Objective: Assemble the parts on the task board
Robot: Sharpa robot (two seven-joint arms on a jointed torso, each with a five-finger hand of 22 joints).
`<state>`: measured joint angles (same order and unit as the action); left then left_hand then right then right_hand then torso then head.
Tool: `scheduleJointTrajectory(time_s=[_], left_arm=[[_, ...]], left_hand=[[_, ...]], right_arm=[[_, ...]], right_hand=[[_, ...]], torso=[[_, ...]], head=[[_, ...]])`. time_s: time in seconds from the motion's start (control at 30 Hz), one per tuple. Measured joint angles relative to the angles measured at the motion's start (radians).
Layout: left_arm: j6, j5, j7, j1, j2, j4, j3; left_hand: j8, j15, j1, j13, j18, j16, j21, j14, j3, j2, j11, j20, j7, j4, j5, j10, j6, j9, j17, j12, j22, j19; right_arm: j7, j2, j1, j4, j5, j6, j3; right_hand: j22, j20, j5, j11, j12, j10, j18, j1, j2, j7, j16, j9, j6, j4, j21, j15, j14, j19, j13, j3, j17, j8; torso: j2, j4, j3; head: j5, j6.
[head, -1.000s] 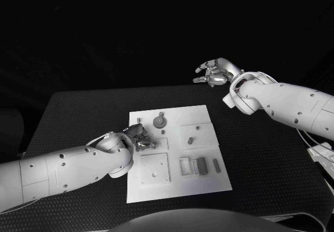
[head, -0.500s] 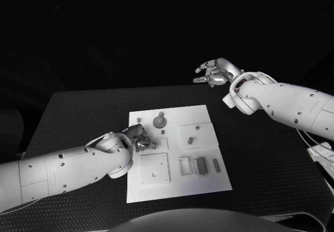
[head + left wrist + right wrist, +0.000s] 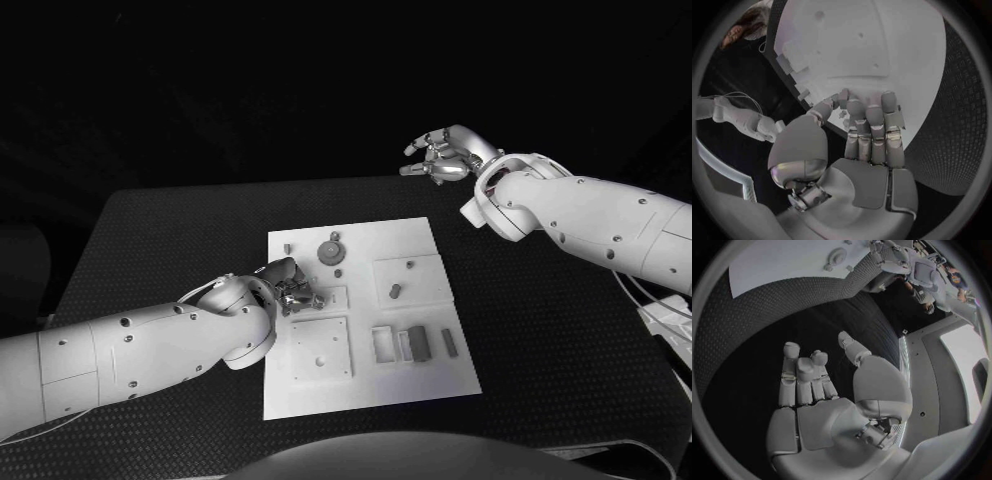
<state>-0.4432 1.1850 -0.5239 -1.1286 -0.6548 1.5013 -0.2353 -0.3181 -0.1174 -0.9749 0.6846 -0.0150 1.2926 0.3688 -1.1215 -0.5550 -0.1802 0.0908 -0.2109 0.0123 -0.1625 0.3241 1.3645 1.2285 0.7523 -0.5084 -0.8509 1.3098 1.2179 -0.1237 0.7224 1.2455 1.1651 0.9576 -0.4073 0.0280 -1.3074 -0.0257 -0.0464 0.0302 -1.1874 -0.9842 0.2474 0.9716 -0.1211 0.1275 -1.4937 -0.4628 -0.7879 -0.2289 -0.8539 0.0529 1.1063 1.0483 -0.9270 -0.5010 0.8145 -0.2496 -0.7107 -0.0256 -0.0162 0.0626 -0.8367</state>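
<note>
Left hand fingertips low over task board — small part beneath

Robot lab: black table, task board

Left hand sits low over task board left-middle, blocking approach to small square recess there. Board's far end carries round part; near-right holds upright grey blocks. Right hand hangs beyond worktop far edge, well apart from board. Wide bare worktop right of board.
</note>
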Motion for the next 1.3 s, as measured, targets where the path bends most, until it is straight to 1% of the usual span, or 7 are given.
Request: scheduleJointTrajectory(time_s=[0.07, 0.17, 0.37, 0.63, 0.83, 1.13, 1.3], left_arm=[[-0.001, -0.006, 0.001, 0.000, 0.000, 0.000, 0.000], [-0.004, -0.018, 0.003, 0.000, -0.001, 0.000, 0.000], [-0.019, -0.041, 0.008, 0.000, -0.002, -0.001, 0.000], [-0.055, -0.065, 0.014, 0.003, -0.004, -0.001, -0.002], [-0.077, -0.074, 0.015, 0.004, -0.001, -0.003, -0.003], [-0.094, -0.061, 0.007, 0.005, 0.002, -0.002, -0.004], [-0.101, -0.035, -0.004, 0.005, 0.009, -0.004, -0.004]], left_hand=[[0.002, 0.000, -0.007, -0.001, 0.000, 0.000, 0.000, 0.000, 0.013, 0.007, -0.001, 0.002, 0.000, -0.013, -0.013, -0.001, 0.000, -0.001, 0.001, 0.000, 0.000, -0.005], [0.002, 0.000, -0.007, -0.002, 0.000, 0.000, 0.000, 0.000, 0.014, 0.007, -0.002, 0.002, 0.002, -0.014, -0.023, -0.002, -0.002, -0.001, 0.002, 0.000, 0.000, -0.005], [0.001, 0.000, -0.001, -0.004, 0.000, 0.000, 0.004, 0.000, 0.019, 0.021, 0.002, 0.002, 0.002, -0.020, -0.053, 0.002, -0.002, -0.003, 0.003, 0.000, 0.001, -0.005], [0.001, 0.000, -0.003, -0.005, 0.000, 0.000, 0.008, 0.000, 0.022, 0.023, 0.001, 0.002, 0.002, -0.023, -0.066, 0.003, -0.002, -0.005, 0.003, 0.000, 0.001, -0.005], [0.002, 0.004, 0.003, -0.010, 0.000, 0.000, 0.012, -0.004, 0.014, 0.029, 0.001, 0.002, 0.002, -0.030, -0.112, 0.005, -0.002, -0.012, 0.006, 0.000, 0.001, -0.004], [0.004, 0.004, 0.003, -0.010, 0.001, 0.000, 0.016, -0.004, 0.013, 0.030, 0.000, 0.002, 0.002, -0.032, -0.116, 0.007, -0.002, -0.016, 0.007, 0.000, 0.000, -0.004], [0.006, 0.004, 0.003, -0.011, 0.001, 0.000, 0.016, -0.004, 0.013, 0.030, 0.000, 0.002, 0.002, -0.032, -0.118, 0.008, -0.001, -0.016, 0.007, 0.000, -0.002, -0.004]], right_arm=[[0.000, -0.001, -0.002, -0.001, 0.000, 0.000, 0.000], [0.000, -0.001, -0.002, -0.002, 0.000, 0.000, 0.000], [-0.001, -0.001, -0.002, -0.005, 0.000, 0.000, 0.000], [-0.001, -0.001, -0.002, -0.007, 0.000, 0.000, 0.000], [-0.001, -0.002, -0.002, -0.007, -0.001, 0.000, 0.000], [-0.001, -0.001, -0.001, -0.007, -0.001, 0.000, 0.000], [-0.001, -0.001, -0.001, -0.006, -0.001, 0.000, 0.000]], right_hand=[[0.000, 0.000, 0.000, 0.000, 0.000, 0.000, 0.000, 0.000, 0.000, 0.000, 0.000, 0.000, 0.000, 0.000, 0.000, 0.000, 0.000, 0.000, 0.000, 0.000, 0.000, 0.000], [0.000, 0.000, 0.000, 0.000, 0.000, 0.000, 0.000, 0.000, 0.000, 0.000, 0.000, 0.000, 0.000, 0.000, 0.000, 0.000, 0.000, 0.000, 0.000, 0.000, 0.000, 0.000], [0.000, 0.000, 0.000, 0.000, 0.000, 0.000, 0.000, 0.000, 0.000, 0.000, 0.000, 0.000, 0.000, 0.000, 0.000, 0.000, 0.000, 0.000, 0.000, 0.000, 0.000, 0.000], [0.000, 0.000, 0.000, 0.000, 0.000, 0.000, -0.001, 0.000, 0.000, 0.000, 0.000, 0.000, 0.000, 0.000, 0.000, 0.000, 0.000, 0.000, 0.000, 0.000, 0.000, 0.000], [0.000, 0.000, 0.000, 0.000, 0.000, 0.000, -0.002, 0.000, 0.000, 0.001, 0.000, 0.000, 0.001, 0.000, 0.000, 0.000, 0.000, 0.000, 0.001, 0.000, 0.000, 0.000], [0.000, 0.000, 0.000, 0.003, 0.000, 0.003, -0.006, -0.008, 0.000, 0.001, 0.000, 0.001, 0.001, 0.003, 0.000, 0.000, 0.000, 0.000, 0.001, -0.003, 0.000, 0.000], [0.000, 0.000, 0.000, 0.003, 0.000, 0.003, 0.001, -0.009, 0.001, 0.002, 0.000, 0.001, 0.002, 0.006, 0.000, 0.000, 0.000, 0.000, 0.001, 0.000, 0.000, 0.000]], torso=[[0.000, 0.0000, -0.0002], [0.000, 0.0000, -0.0002], [0.000, 0.0003, 0.0002], [0.000, 0.0002, 0.0003], [0.000, -0.0001, 0.0006], [0.000, -0.0001, 0.0004], [0.000, 0.0000, 0.0000]], head=[[-0.001, 0.000], [-0.002, 0.000], [-0.002, 0.000], [-0.002, 0.004], [-0.002, 0.004], [-0.003, 0.002], [-0.004, 0.002]])
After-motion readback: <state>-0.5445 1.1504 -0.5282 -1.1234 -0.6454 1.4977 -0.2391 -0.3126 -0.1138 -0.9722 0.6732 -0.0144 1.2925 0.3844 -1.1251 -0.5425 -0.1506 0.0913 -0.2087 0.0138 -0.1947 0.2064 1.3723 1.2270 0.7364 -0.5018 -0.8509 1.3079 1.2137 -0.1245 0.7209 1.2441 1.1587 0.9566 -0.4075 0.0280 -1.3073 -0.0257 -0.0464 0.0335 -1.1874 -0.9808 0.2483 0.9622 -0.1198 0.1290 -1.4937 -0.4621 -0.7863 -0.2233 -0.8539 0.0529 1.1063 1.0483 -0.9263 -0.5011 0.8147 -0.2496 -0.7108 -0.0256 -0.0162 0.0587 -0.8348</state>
